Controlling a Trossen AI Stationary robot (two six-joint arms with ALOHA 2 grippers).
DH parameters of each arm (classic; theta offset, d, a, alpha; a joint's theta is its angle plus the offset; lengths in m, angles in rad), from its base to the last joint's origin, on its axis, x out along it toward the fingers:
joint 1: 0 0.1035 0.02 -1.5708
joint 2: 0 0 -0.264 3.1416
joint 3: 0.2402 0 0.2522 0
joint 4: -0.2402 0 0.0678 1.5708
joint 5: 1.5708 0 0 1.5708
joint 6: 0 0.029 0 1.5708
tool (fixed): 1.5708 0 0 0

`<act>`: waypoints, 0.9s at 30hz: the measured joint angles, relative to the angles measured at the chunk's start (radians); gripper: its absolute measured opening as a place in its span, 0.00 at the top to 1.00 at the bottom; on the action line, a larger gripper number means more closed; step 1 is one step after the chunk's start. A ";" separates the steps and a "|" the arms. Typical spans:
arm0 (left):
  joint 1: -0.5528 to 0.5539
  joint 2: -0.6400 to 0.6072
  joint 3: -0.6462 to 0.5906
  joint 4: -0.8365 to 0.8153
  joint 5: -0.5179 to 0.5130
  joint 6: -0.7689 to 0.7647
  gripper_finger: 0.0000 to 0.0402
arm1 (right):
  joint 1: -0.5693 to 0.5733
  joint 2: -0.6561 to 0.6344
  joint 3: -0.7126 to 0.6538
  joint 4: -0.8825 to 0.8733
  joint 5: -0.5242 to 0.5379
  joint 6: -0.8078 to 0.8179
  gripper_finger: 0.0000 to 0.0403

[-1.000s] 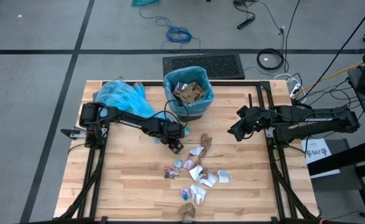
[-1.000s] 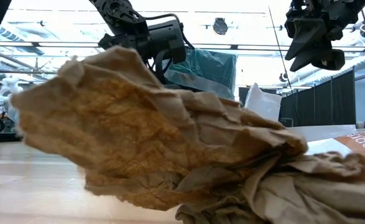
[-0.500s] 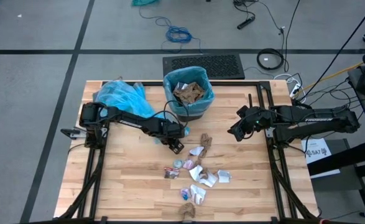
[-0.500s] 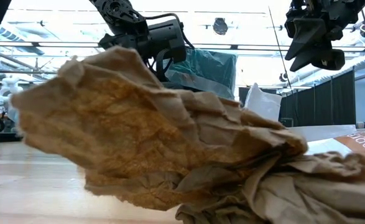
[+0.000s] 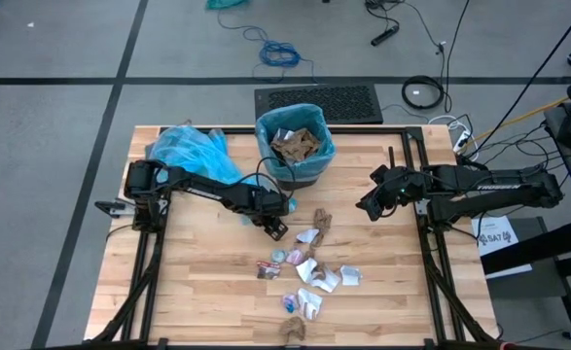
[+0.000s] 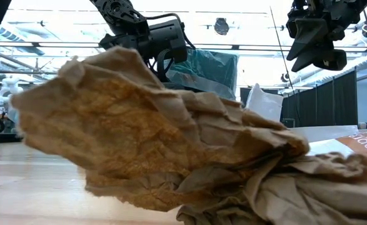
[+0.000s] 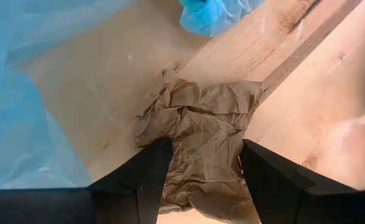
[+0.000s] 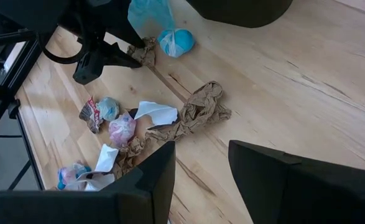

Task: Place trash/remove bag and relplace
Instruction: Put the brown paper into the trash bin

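**Presently: trash on table, bin lined**

High: trash (image 5: pixel 309 277) scattered on table (image 5: pixel 197 292); bin (image 5: pixel 295 146) part-filled. Left gripper (image 5: pixel 277 229) by bin.

Left wrist: fingers (image 7: pixel 146 171) spread, straddling a brown wad (image 7: pixel 201 137), not clenched.

Right wrist: right gripper (image 8: pixel 201 165) released, empty, above scraps.

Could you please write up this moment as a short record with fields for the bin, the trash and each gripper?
bin: blue-lined trash bin at the table's far edge, brown paper inside
loose trash: crumpled scraps scattered mid-table
spare bag: blue bag, far left corner
left gripper: open, fingers either side of a brown paper wad beside the bin
right gripper: open, empty, above the table's right side
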 joint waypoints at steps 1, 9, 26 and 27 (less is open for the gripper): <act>0.000 0.000 0.000 0.000 0.000 0.000 0.49 | 0.000 0.000 0.000 0.000 0.000 0.000 0.65; 0.000 0.000 0.000 -0.001 0.000 0.006 0.49 | 0.000 0.000 0.000 0.000 0.000 0.000 0.65; 0.000 0.000 0.000 -0.007 0.011 0.032 0.59 | 0.000 0.000 0.000 0.000 0.000 0.000 0.65; 0.000 0.000 0.000 -0.007 0.014 0.031 0.65 | 0.000 0.000 0.000 0.000 0.000 0.000 0.65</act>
